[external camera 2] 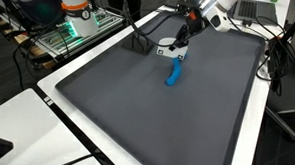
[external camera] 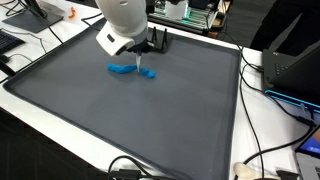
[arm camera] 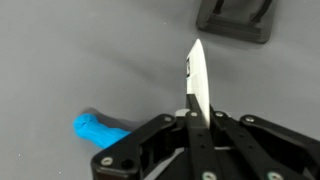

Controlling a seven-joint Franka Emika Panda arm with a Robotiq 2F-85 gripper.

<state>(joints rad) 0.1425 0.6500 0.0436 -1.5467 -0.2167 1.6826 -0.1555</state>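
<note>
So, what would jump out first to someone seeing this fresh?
The bright blue object lying on the dark grey mat stands out first. Right beside it the gripper is shut on a thin white piece, with a black object at the mat's edge just beyond.

Spreading a dark grey mat [external camera: 130, 120] over a white table [external camera: 50, 135], trailing black cables [external camera: 256, 150] along the bare rim. Crowding the surroundings with a blue-glowing dark device [external camera: 292, 72] and green-lit electronics [external camera 2: 72, 29], showing grey floor [external camera 2: 288, 134] beyond, lighting everything evenly.
</note>
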